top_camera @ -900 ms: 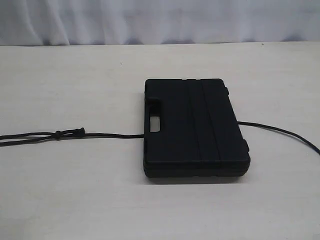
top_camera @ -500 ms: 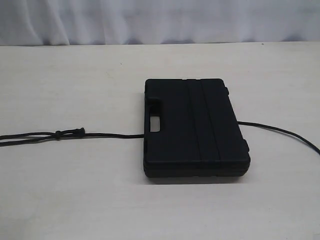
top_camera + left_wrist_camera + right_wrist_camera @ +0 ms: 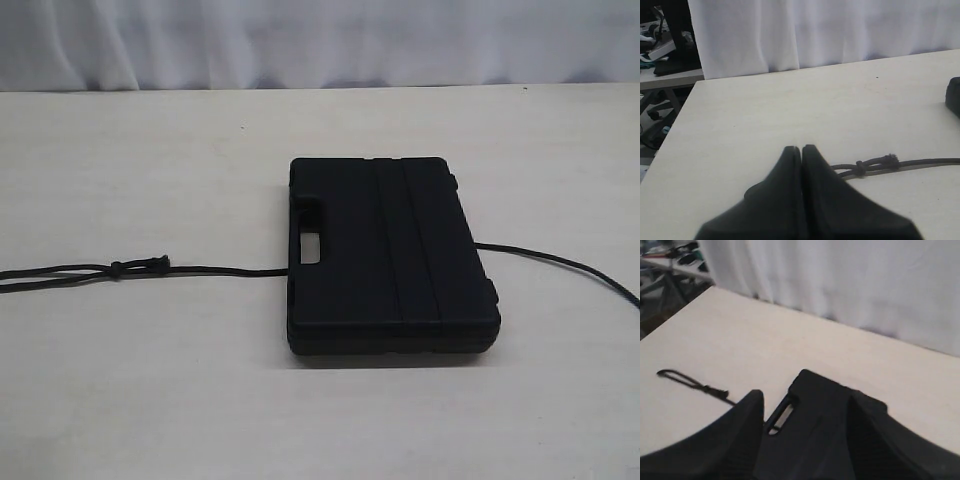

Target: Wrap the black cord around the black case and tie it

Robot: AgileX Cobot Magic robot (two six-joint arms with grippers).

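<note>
The black case (image 3: 390, 255) lies flat on the table, handle slot facing left. The black cord (image 3: 220, 270) runs out from under its left side to a small knot (image 3: 117, 268) and a doubled strand, and leaves the right side in a curve (image 3: 570, 262). Neither gripper shows in the exterior view. My left gripper (image 3: 801, 148) is shut and empty, hovering short of the cord's knot (image 3: 875, 163). My right gripper (image 3: 807, 395) is open, and the case (image 3: 825, 415) shows between its fingers but is not held. The cord's looped end (image 3: 690, 382) lies beyond.
The pale table (image 3: 150, 400) ends at a white curtain (image 3: 320, 40) along the back. The left wrist view shows the table's side edge (image 3: 670, 135), with chair legs and clutter on the floor past it.
</note>
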